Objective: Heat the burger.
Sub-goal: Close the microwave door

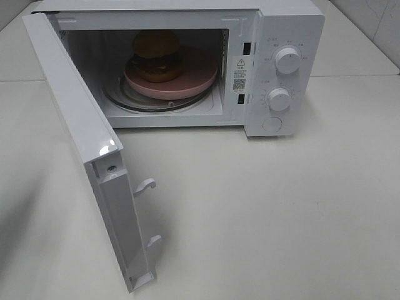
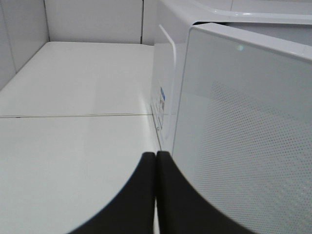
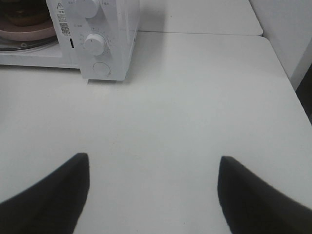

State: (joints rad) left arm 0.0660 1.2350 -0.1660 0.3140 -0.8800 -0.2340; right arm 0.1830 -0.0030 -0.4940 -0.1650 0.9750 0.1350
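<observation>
**White desk, microwave open, burger inside**

White desk [image 1: 281,219] fills the high view, pale and matte, with tiled wall at the far edge. At 12 o'clock on it sits the white microwave [image 1: 294,31], and its door [image 1: 75,125] is swung wide, reaching out toward 7 o'clock, two latch hooks [image 1: 145,185] showing on its free edge. Look into the cavity: a glass turntable [image 1: 122,100], a pink plate [image 1: 203,78] resting on it, and there's the burger [image 1: 156,55], golden bun and dark filling, sitting on the plate toward its 10 o'clock side. The control panel takes the 3 o'clock end of the oven front: upper dial [image 1: 287,60], lower dial [image 1: 279,99], a round button [image 1: 272,124] beneath.

Neither arm shows in the high view. At the left wrist, the left fingers [image 2: 141,195] are pressed together with nothing between them, just beside the door's dotted outer face; whether they touch it I cannot tell. At the right wrist, the right fingers [image 3: 53,190] stand wide apart and empty above bare desk, the control panel well ahead.
</observation>
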